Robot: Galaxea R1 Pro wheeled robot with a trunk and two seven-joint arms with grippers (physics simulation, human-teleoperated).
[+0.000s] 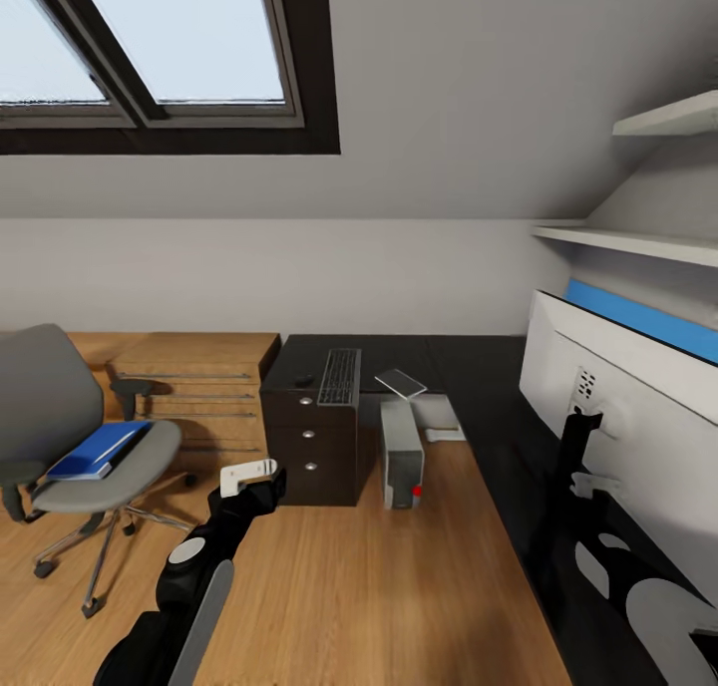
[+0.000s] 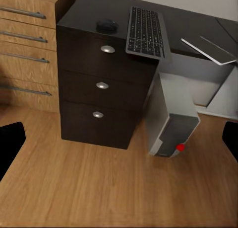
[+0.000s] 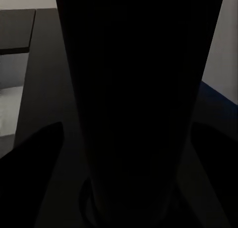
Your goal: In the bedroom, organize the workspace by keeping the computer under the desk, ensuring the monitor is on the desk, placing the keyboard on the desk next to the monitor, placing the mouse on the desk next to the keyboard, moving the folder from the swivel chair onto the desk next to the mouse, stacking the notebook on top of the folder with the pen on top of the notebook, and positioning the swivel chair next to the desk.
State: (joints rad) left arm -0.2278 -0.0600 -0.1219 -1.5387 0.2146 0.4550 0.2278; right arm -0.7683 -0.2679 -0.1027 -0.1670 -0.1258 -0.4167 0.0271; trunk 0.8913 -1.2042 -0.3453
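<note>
Black and slim, the monitor's stand (image 3: pixel 139 99) is looming right in front of my right wrist camera, its round base resting on the dark tabletop (image 1: pixel 479 367). From the head, I am seeing the monitor (image 1: pixel 608 387) from its white back, upright on the tabletop, with my right gripper (image 1: pixel 583 452) reaching at the stand behind it. Whether those jaws are clenched on the stand or just bracketing it, I cannot tell.

My left gripper (image 1: pixel 249 477) is hanging over the wooden floor in front of the drawer unit (image 2: pixel 99 89), jaws spread and holding nothing. On top of that unit the keyboard (image 2: pixel 145 32) is lying with the mouse (image 2: pixel 106 25) just beside it. The computer (image 2: pixel 171 123) is standing on the floor against the drawer unit, under the tabletop. Well away from the drawer unit, the blue folder (image 1: pixel 100 449) is lying on the swivel chair (image 1: pixel 90 437).

I am judging the monitor top-heavy and fragile: the wide thin panel would tip easily, so the stiff stand, low down, is where I would be gripping it.
</note>
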